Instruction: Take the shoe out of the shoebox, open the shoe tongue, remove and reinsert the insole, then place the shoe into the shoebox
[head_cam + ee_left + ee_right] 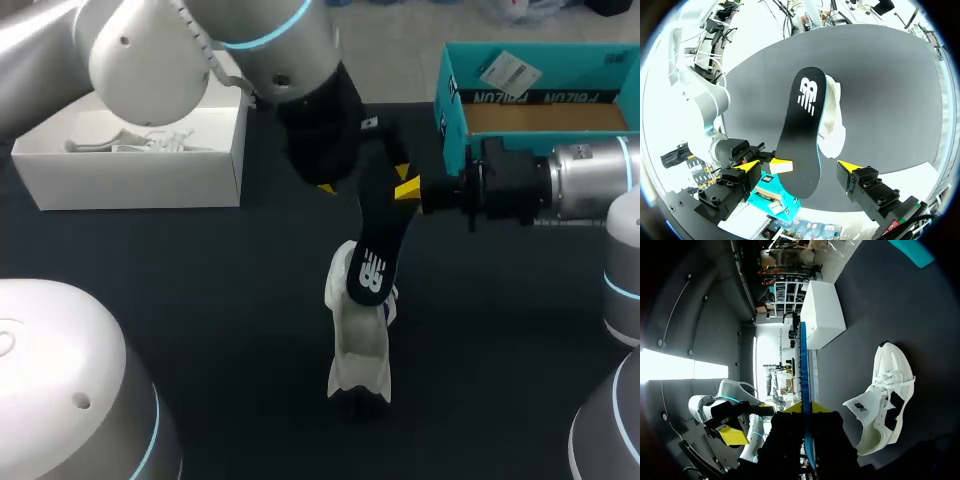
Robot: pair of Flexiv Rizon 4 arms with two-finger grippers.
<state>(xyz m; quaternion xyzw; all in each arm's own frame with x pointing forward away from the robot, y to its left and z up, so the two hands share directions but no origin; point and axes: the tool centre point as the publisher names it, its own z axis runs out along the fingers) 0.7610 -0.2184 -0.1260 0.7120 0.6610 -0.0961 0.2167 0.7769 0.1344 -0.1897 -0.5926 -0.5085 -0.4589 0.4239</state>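
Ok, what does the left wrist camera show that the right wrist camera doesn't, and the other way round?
Only the left wrist view shows the black top face of the insole with its white logo, and the left gripper open, one finger on either side of the insole without touching it. Only the right wrist view shows the pulled-out tongue of the shoe; there the insole appears edge-on. Both show the insole held above the table by the right gripper, with the shoe on the table.
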